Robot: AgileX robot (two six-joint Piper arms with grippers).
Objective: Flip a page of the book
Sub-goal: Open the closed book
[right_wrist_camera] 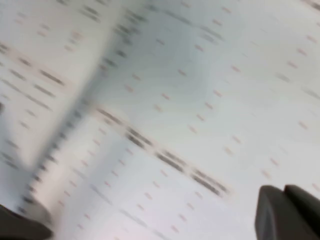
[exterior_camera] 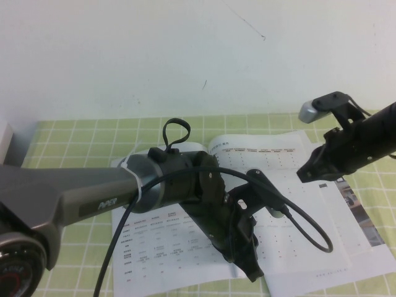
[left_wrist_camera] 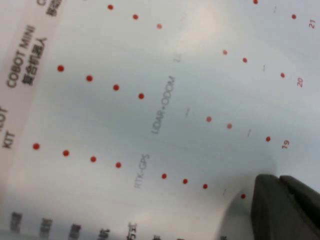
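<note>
While the book (exterior_camera: 272, 204) lies open and flat on the green-checked surface (exterior_camera: 74, 139), no page looks lifted yet.
Left gripper (exterior_camera: 247, 260) presses low at the near edge by the spine, its fingers' state I cannot tell; right gripper (exterior_camera: 309, 173) hovers over the page (exterior_camera: 291, 216), fingers pressed together, seemingly holding nothing. The turn itself looks still to do. Readable print: "COBOT MINI", "LiDAR+ODOM", "RTK-GPS", "KIT", numbers 19–21.
</note>
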